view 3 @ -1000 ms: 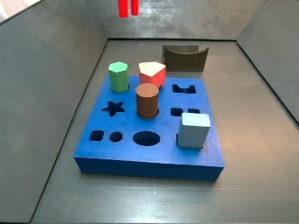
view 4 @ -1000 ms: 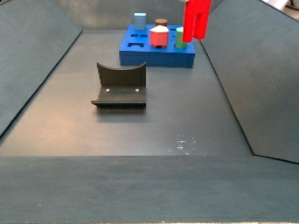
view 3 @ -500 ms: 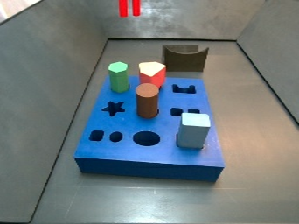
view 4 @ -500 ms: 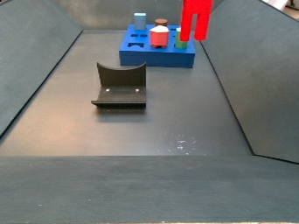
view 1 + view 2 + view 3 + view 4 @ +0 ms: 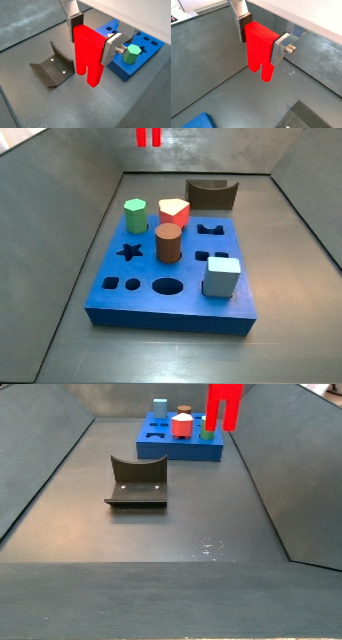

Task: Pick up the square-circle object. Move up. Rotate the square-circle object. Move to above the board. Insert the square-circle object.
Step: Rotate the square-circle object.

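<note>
The square-circle object (image 5: 88,55) hangs prongs-down, clamped between the gripper (image 5: 92,36) fingers (image 5: 75,27), high and short of the board (image 5: 178,444). Pick-up and lift look done; whether rotation is finished is unclear, and travel and insertion remain. Both side views crop the gripper out

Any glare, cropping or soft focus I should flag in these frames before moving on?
In both wrist views the square-circle object is sharp between the gripper's plates, under a blown-out white band along one edge. In a side view the board is evenly lit, and only the prong tips enter the frame. In a side view the distant board looks soft, and pale specks mark the floor.
</note>
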